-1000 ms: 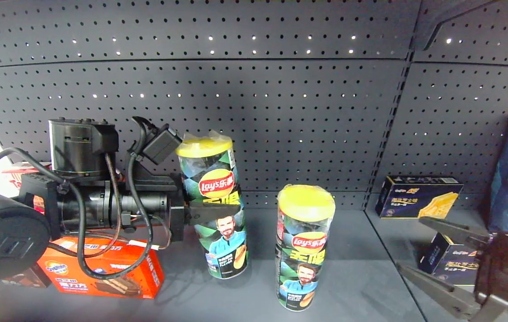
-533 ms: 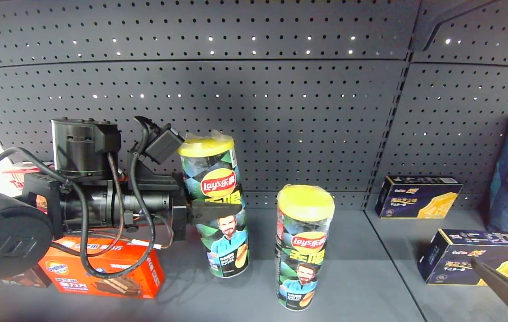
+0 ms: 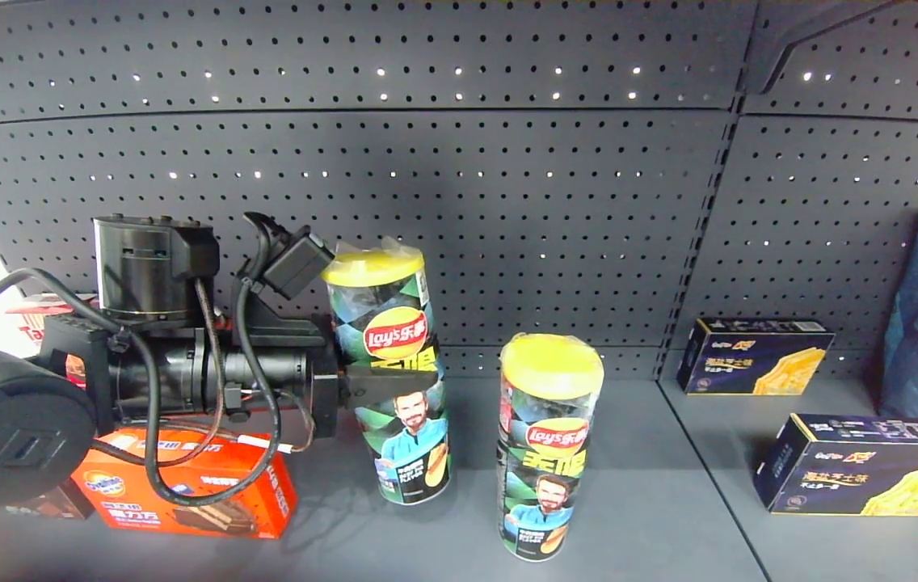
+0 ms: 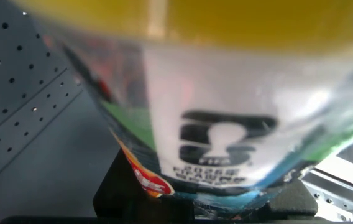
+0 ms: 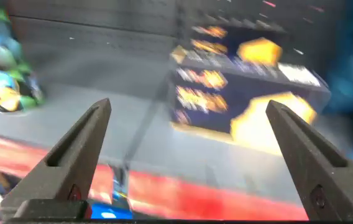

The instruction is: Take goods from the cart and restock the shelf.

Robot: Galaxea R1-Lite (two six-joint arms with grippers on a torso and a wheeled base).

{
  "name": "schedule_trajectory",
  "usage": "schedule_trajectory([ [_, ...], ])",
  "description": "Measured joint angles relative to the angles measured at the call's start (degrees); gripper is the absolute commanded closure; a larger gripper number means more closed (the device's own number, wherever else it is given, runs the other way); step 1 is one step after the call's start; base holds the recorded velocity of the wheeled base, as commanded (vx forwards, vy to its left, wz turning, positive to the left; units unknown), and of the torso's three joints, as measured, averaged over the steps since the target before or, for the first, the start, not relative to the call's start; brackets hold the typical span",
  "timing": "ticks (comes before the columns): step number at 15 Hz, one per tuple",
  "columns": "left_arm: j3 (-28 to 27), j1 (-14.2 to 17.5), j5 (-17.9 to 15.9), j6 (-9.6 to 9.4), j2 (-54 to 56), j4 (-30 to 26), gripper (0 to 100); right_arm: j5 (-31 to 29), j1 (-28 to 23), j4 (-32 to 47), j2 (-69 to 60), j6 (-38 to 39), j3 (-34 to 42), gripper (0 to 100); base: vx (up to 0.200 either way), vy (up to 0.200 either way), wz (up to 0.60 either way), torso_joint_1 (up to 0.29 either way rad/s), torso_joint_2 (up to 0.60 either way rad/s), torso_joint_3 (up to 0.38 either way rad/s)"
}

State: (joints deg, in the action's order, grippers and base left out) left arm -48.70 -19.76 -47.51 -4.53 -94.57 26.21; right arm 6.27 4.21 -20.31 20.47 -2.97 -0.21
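Drew the right pincer (image 5: 189, 106) back off the shelf (image 3: 653, 509): a second ago hung open-jawed over the near blue box (image 3: 863, 465), half a second ago reached in by the fingertips alone at the lower right edge, now clear of it. Uncovered that box from end to end. Kept the left pincer (image 3: 390, 380) and the chip can (image 3: 390, 323) in it still

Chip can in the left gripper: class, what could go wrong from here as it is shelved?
1. The held chip can looks slightly tilted; if the left gripper opens its fingers now, it may topple.
2. A second chip can stands close by; a sideways swing could knock it over.
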Motion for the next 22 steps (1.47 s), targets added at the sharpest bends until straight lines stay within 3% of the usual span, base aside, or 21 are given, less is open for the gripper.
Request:
schedule_trajectory([
  [3,1.2,-0.8,2.4,-0.02,0.5,-0.2,100,-8.6,-0.2,15.4,-11.3,1.5,0.1,0,0.0,0.0,0.0,0.0,0.0,0.0],
  [5,2.9,-1.4,3.6,-0.04,1.3,-0.2,100,-13.0,-0.8,17.5,-14.1,3.7,0.1,0,0.0,0.0,0.0,0.0,0.0,0.0],
  [11,3.1,-1.6,5.1,0.02,2.0,-0.3,100,-14.6,-4.4,17.5,-18.4,4.8,0.2,0,0.0,0.0,0.0,0.0,0.0,0.0],
  [13,2.0,-1.3,4.8,0.05,2.0,0.1,100,-12.4,-4.5,17.6,-19.4,4.6,0.1,0,0.0,0.0,0.0,0.0,0.0,0.0],
  [15,1.5,0.0,2.8,-0.3,2.0,0.3,100,-7.3,-4.3,20.2,-20.1,3.8,0.2,0,0.0,0.0,0.0,0.0,0.0,0.0],
  [22,1.0,3.8,1.9,-0.55,0.9,4.5,100,-6.9,-4.2,20.5,-20.5,3.2,0.2,0,0.0,0.0,0.0,0.0,0.0,0.0],
])
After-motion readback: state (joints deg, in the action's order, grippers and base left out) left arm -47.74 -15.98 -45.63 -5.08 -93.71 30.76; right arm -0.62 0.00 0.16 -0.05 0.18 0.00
